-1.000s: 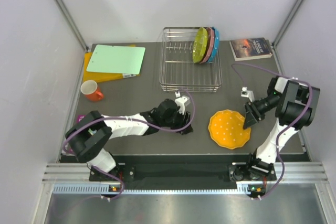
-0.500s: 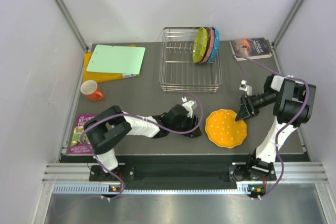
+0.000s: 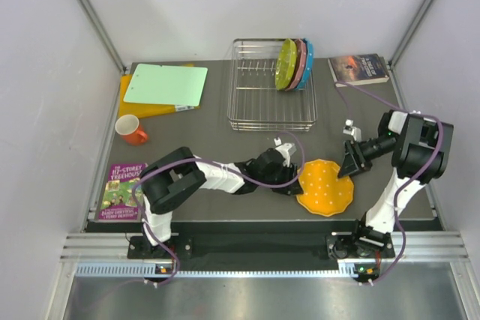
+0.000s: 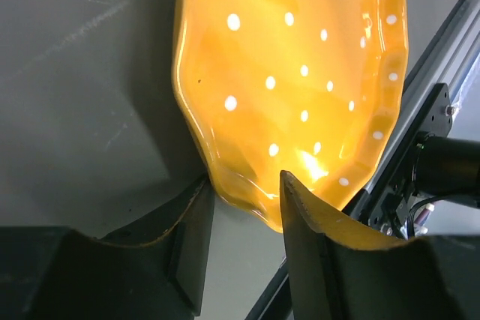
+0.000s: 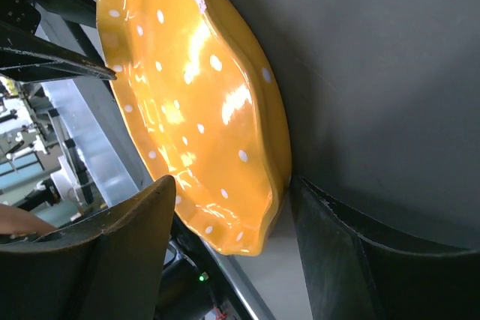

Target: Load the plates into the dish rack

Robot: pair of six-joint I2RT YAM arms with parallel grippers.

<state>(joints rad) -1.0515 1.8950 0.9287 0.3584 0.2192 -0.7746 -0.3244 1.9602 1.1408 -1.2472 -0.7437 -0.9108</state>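
1. The orange plate (image 3: 328, 189) lay near the desk's (image 3: 202, 140) near edge, right of the middle. It was glossy, scalloped round the rim and dotted white.
2. The left tool (image 4: 244, 189) stood open, a finger either side of the plate's left rim.
3. The right tool (image 5: 232, 183) gaped wide too, straddling the opposite rim.
4. The yellow-green plate (image 3: 286, 64), pink plate (image 3: 301, 71) and blue plate (image 3: 308, 64) stood on edge at the right end of the dish rack (image 3: 262, 114), by the far edge.

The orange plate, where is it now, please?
The orange plate lies near right on the table in the top view, between the left hand and right hand.
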